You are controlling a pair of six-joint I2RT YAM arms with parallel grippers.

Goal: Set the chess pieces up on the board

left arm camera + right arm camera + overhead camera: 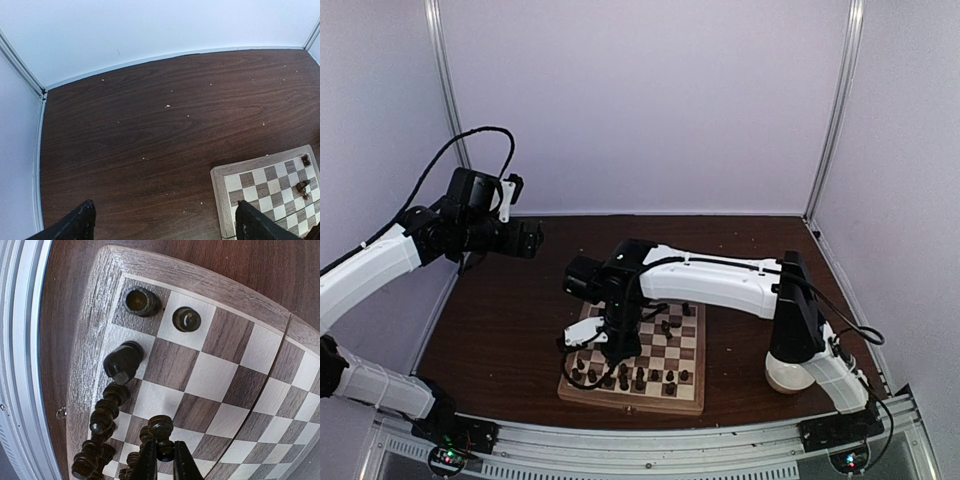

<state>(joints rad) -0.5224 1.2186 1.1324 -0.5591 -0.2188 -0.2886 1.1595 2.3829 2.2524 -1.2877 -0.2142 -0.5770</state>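
Observation:
The board (630, 402) lies near the table's front, between the arms. Several dark chess pieces (640, 380) stand along its near rows; a few sit toward the far side (670, 325). My right gripper (582, 345) hangs over the board's near-left part. In the right wrist view it (165, 450) is shut on a dark pawn-like piece (161, 432), above the checkered squares (220, 370). A rook (141, 301), a pawn (186, 319) and a knight (122, 361) stand near that corner. My left gripper (535, 238) is raised far left, open and empty (165, 225), with the board's corner (260, 180) below.
White walls and metal posts (445, 70) enclose the dark brown tabletop (150, 130). An aluminium rail (650, 440) runs along the near edge and shows beside the board in the right wrist view (25, 340). The right arm's long white link (720, 282) crosses above the board.

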